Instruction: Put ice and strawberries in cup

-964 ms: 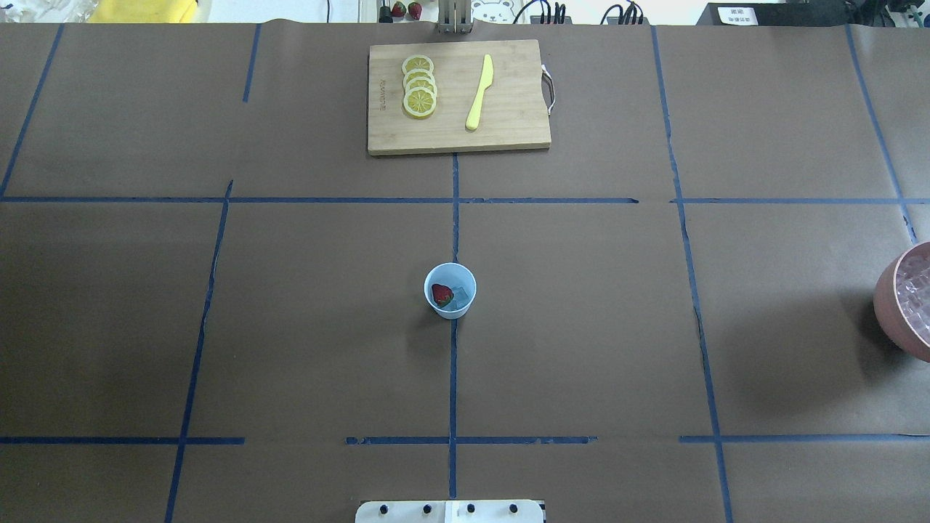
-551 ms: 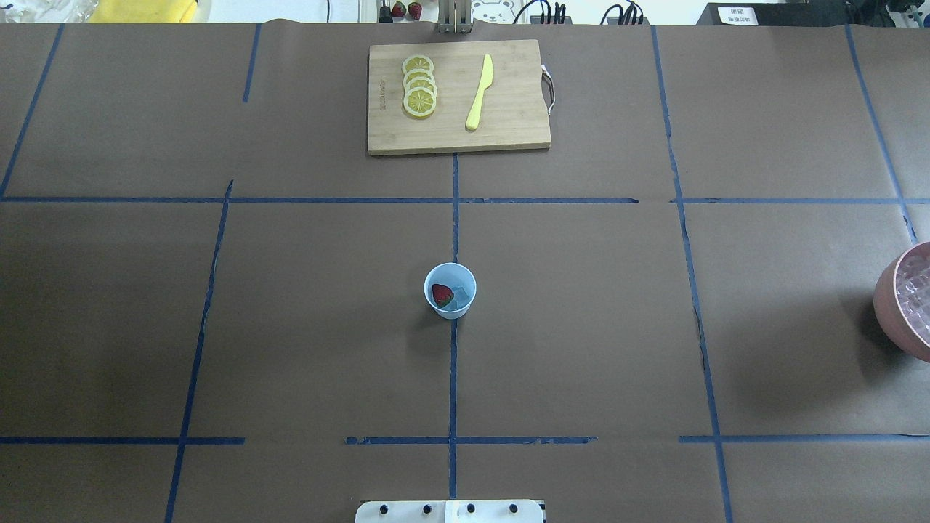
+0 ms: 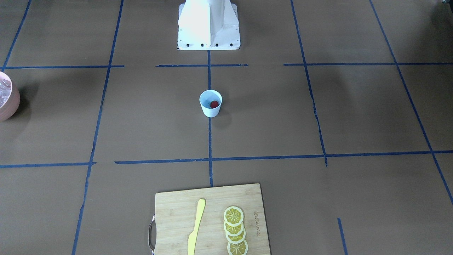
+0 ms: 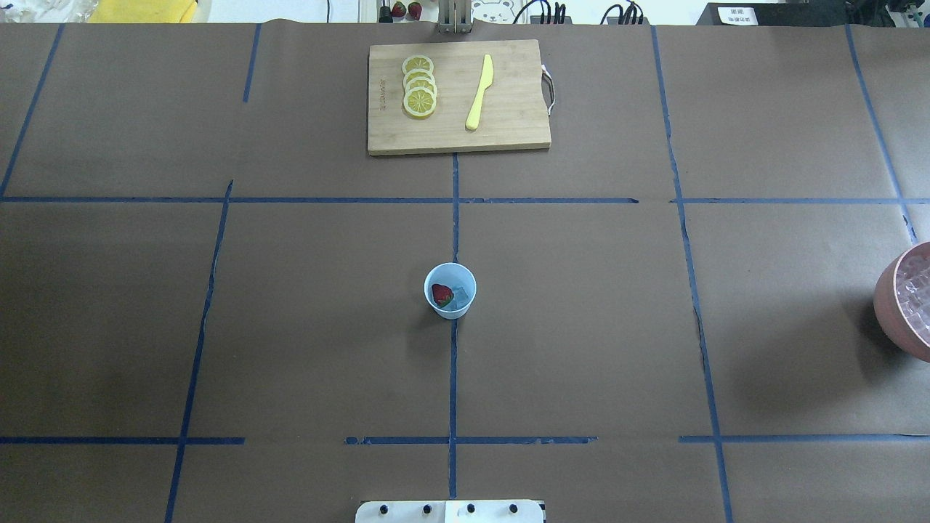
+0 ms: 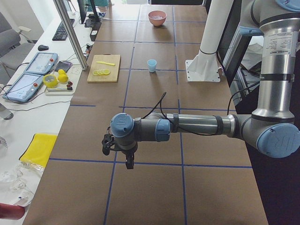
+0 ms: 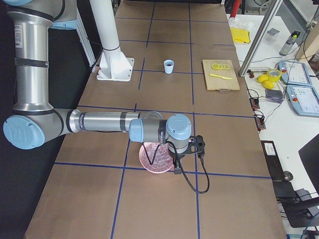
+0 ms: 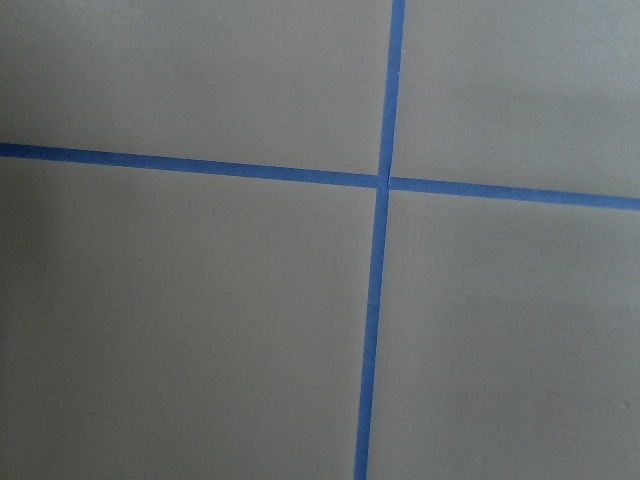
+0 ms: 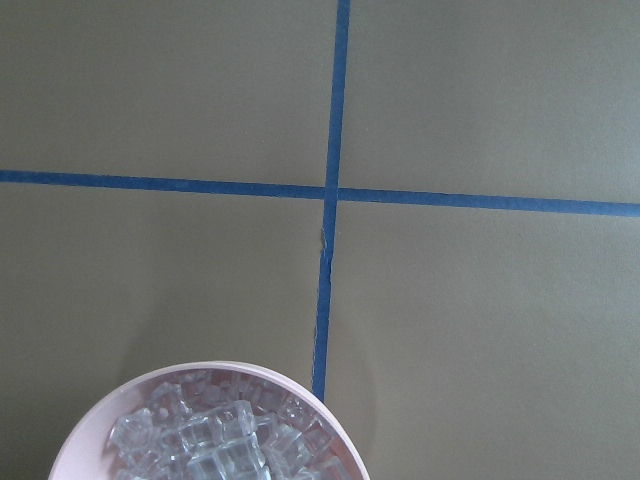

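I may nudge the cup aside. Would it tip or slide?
Likely light: the cup is small and holds only a strawberry and ice. It tapers to a narrow base, so a push near the rim may tip it; low down it probably slides.

We see the pink bowl (image 4: 885,305) whole in the left view, but the right edge of the overhead view cuts it. In the front-facing view the bottom edge cuts the cutting board (image 3: 177,212), the yellow knife (image 3: 196,226) and the lowest lemon slice (image 3: 237,248). Inside the cup (image 4: 452,313) the ice (image 4: 459,298) is too faint for us to count. The left gripper (image 5: 130,163) and the right gripper (image 6: 175,164) are small and dark; we cannot tell how their jaws stand.
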Motion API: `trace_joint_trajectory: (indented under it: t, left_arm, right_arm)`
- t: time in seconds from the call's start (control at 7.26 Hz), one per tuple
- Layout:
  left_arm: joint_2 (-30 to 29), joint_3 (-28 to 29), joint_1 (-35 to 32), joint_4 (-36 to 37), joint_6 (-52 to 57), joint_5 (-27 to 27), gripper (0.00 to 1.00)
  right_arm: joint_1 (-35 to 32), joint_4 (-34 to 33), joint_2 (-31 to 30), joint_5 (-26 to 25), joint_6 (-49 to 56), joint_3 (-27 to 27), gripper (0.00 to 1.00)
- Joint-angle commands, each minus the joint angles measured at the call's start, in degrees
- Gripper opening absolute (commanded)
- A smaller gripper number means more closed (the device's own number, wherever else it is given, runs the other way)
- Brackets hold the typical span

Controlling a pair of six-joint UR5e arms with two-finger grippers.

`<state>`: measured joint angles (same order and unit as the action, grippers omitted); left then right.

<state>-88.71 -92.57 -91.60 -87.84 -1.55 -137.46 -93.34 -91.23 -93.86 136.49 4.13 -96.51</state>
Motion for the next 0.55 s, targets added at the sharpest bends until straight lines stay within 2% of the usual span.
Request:
trace_joint_trajectory:
  t: [0.0, 0.14, 0.28, 0.41]
  left_arm:
    - [-0.1, 0.1, 0.0, -1.2, 0.4, 0.4, 1.0]
    - [0.1, 0.2, 0.0, -1.9, 0.4, 1.2, 1.0]
    - [-0.1, -0.1, 0.0, -2.0, 0.5, 4.6, 1.0]
    - [-0.1, -0.2, 0.0, -2.0, 0.5, 5.1, 1.0]
  right_arm:
    - [0.0, 0.0, -0.1, 0.0, 0.0, -0.1, 0.99]
    - [0.0, 0.0, -0.2, 0.0, 0.0, -0.1, 0.99]
    - [0.0, 0.0, -0.2, 0.0, 0.1, -0.1, 0.99]
    - [0.0, 0.0, -0.2, 0.0, 0.0, -0.1, 0.99]
